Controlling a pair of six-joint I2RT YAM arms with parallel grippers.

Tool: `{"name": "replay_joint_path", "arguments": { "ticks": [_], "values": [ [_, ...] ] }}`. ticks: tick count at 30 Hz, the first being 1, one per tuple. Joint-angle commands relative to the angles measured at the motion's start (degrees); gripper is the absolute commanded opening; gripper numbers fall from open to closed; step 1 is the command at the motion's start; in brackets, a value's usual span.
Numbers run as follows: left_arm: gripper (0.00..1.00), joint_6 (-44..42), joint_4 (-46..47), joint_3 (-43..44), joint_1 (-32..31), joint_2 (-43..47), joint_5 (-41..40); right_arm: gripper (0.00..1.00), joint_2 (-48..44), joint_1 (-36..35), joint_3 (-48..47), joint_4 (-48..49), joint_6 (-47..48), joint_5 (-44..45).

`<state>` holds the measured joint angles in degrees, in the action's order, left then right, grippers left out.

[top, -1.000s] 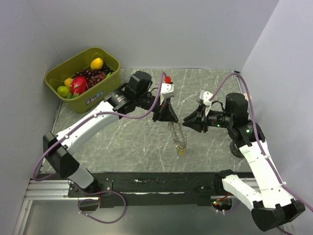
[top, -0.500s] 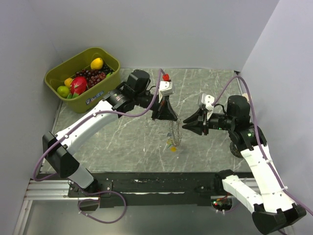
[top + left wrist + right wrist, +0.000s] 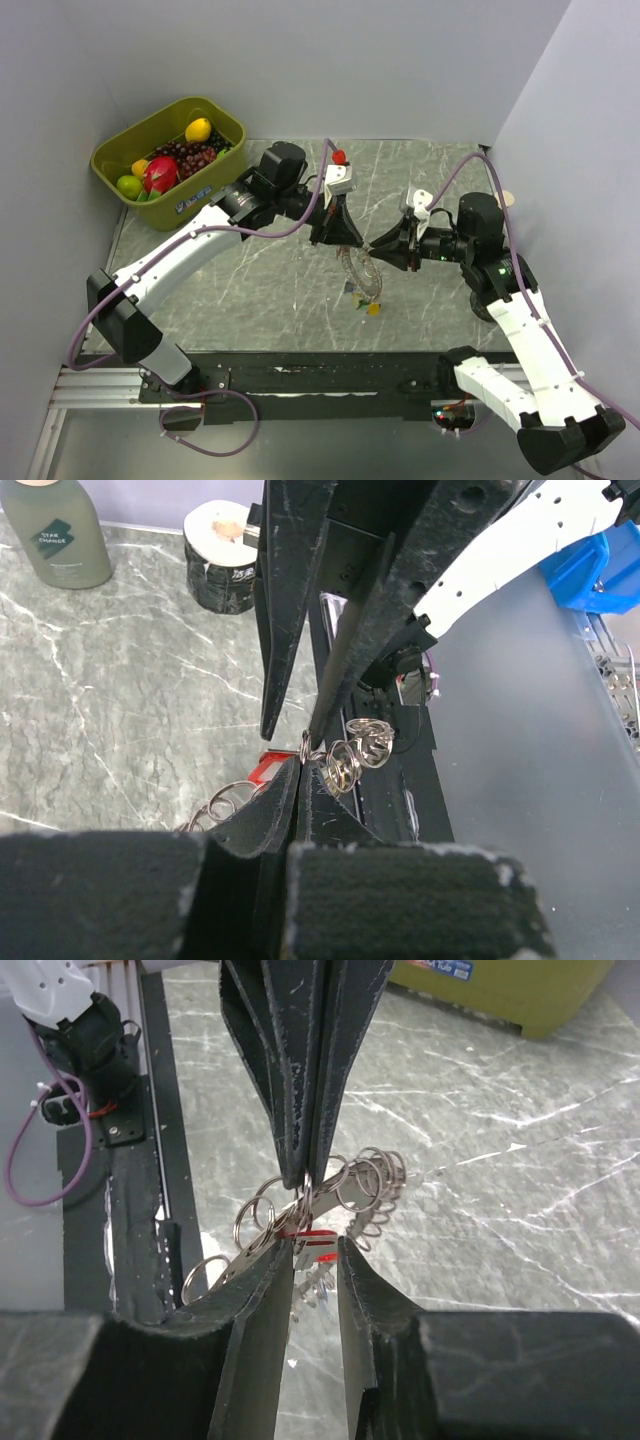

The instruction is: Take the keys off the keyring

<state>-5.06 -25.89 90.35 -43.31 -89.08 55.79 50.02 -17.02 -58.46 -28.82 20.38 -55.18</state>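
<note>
The keyring [image 3: 362, 272], a bunch of linked silvery rings, hangs over the marble table between both arms. My left gripper [image 3: 343, 240] is shut on one ring at its top [image 3: 300, 765]. More of the keyring's loops [image 3: 345, 765] show just past its tips. A yellow key [image 3: 372, 309] and a bluish key [image 3: 352, 288] dangle at the bottom. My right gripper [image 3: 376, 248] meets the chain from the right. In the right wrist view its jaws [image 3: 315, 1245] stand narrowly apart, closing on silvery rings, with more of the keyring's coils [image 3: 370, 1185] behind.
A green bin [image 3: 225, 125] of fruit sits at the back left corner. A grey-green bottle [image 3: 60, 535] and a roll of tape [image 3: 225, 550] stand on the right side of the table. The black rail [image 3: 300, 375] runs along the near edge.
My right gripper backed off to the right, then came back left to the chain. The keyring swung below my left gripper, which held still.
</note>
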Motion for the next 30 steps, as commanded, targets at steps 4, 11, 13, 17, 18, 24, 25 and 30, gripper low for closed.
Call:
{"name": "replay_joint_path", "arguments": {
  "ticks": [4, 11, 13, 17, 18, 24, 25, 30],
  "values": [
    [0.01, 0.66, 3.57, 2.91, 0.07, 0.84, 3.1, 0.15, -0.8, -0.82, 0.1, 2.8, -0.43, -1.51],
    [0.01, 1.19, 3.83, 3.26, 0.07, 0.66, 3.1, 0.0, -0.98, -1.7, 0.71, 1.31, 1.41, -2.04],
    [0.01, 1.37, 3.83, 3.43, 0.24, 0.57, 3.1, 0.0, -0.89, -1.97, 1.15, 0.87, 2.03, -2.04],
    [0.01, 1.89, 4.01, 3.78, 0.16, 0.31, 3.45, 0.0, -0.71, -2.67, 2.12, 1.39, 1.86, -1.6],
    [0.01, 1.98, 4.09, 3.96, 0.16, 0.22, 3.45, 0.0, -0.71, -2.76, 2.29, 1.57, 1.59, -1.6],
    [0.01, 2.6, 4.7, 3.52, 0.16, 0.04, 3.45, 0.0, 0.08, -4.07, 1.68, 2.19, 0.71, 0.58],
    [0.01, 2.69, 4.71, 3.52, 0.24, -0.04, 3.45, 0.0, 0.6, -4.77, 1.07, 2.1, 0.71, 1.03],
    [0.01, 1.99, 4.01, 3.78, 0.24, 0.04, 3.01, 0.0, 1.75, -5.48, 0.1, 1.84, 0.54, 4.19]
  ]
}}
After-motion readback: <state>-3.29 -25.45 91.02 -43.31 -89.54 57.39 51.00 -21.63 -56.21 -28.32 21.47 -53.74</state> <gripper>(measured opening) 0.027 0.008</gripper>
